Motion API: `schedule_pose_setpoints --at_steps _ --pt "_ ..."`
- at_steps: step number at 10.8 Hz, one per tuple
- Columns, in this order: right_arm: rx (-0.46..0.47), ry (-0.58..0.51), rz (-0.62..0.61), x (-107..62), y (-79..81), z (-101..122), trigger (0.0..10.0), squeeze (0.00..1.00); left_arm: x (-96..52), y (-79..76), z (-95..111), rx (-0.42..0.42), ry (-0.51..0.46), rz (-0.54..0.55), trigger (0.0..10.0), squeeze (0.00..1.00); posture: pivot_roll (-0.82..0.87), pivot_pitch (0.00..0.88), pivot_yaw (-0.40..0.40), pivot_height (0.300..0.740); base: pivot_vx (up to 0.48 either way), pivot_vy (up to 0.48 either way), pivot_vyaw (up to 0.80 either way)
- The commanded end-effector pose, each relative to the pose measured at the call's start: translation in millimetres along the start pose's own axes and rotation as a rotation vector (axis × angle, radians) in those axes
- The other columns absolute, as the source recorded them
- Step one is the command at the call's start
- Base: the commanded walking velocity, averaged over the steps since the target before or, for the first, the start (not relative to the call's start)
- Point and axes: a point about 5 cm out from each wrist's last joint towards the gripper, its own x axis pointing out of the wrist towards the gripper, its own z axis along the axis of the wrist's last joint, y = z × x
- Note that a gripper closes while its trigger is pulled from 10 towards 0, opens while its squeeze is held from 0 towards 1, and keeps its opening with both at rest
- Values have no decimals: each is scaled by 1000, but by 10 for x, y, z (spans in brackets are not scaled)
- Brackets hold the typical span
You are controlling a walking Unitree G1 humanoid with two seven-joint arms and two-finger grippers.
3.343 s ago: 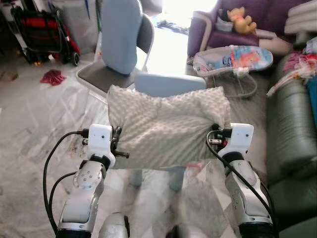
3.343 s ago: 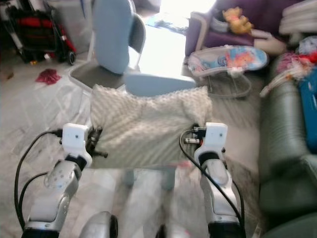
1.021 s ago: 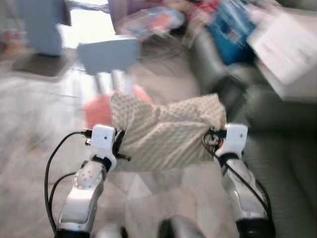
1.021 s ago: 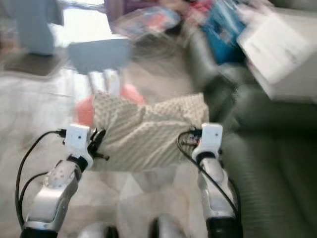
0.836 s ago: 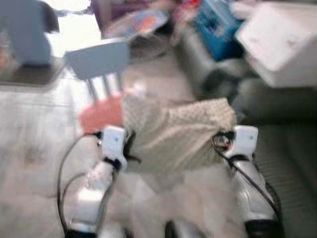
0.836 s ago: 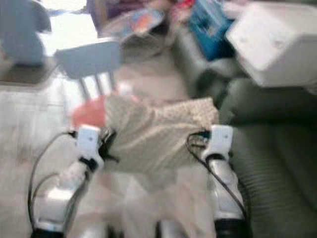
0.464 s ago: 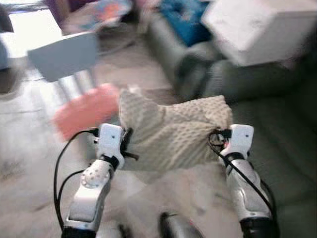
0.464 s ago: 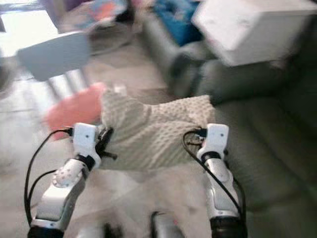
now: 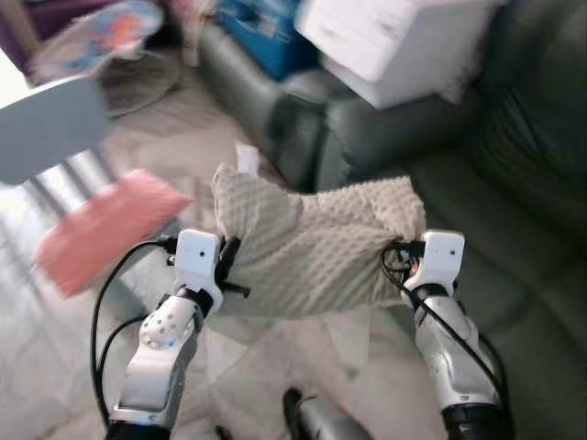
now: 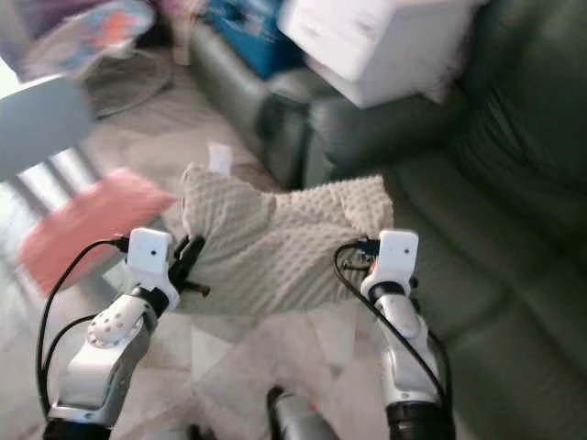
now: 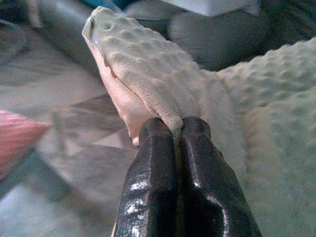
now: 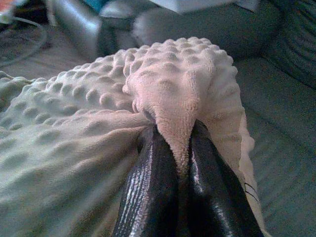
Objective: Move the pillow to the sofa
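Note:
A cream dotted pillow (image 9: 316, 247) hangs in the air between my two arms, above the floor beside the dark green sofa (image 9: 514, 211). My left gripper (image 9: 227, 268) is shut on the pillow's left edge, and in the left wrist view the black fingers (image 11: 158, 173) pinch a fold of the pillow (image 11: 163, 84). My right gripper (image 9: 396, 257) is shut on the right edge; its fingers (image 12: 153, 187) squeeze the pillow's corner (image 12: 173, 98) over the sofa seat (image 12: 281, 128).
A white box (image 9: 385, 41) and a blue bag (image 9: 266, 27) lie on the sofa's far end. A pink cushion (image 9: 101, 229) lies to my left, on the seat of a pale blue chair.
The view has swung right from the chair toward the sofa, which now lies ahead and to the right. Both grippers hold the pillow as before.

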Motion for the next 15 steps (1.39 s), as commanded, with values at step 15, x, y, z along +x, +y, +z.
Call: schedule_pose_setpoints --at_steps 15 --pt "-9 -10 -12 16 -39 46 10000 0 1 -90 10 -5 -10 -83 10000 0 -21 87 -46 740 0 0 -800"
